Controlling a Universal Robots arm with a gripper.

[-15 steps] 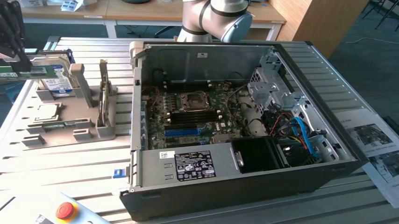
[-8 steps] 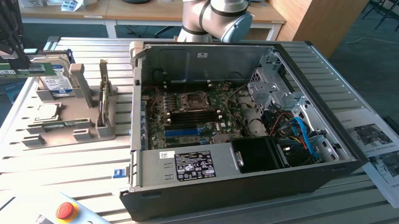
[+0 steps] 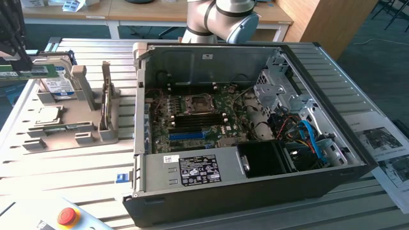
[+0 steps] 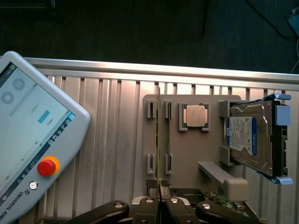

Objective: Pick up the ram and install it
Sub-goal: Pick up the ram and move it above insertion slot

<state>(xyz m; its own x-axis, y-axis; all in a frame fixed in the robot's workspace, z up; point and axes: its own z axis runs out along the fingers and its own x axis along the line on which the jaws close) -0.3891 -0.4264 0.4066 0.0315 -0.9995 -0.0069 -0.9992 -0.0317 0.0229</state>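
Black hand (image 4: 158, 187) clenched on ram (image 4: 159, 135), a thin flat green circuit-board stick (edge-on in wrist view), over ribbed aluminium surface (image 4: 107, 140).

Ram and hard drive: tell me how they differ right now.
1. The ram is a thin green stick. The hard drive is a thick metal box with a blue and white label.
2. The ram is clamped in the gripper. The hard drive rests in its holder on the grey tray, free of any grip.
Shared: both are outside the computer case, at the exterior view's left.
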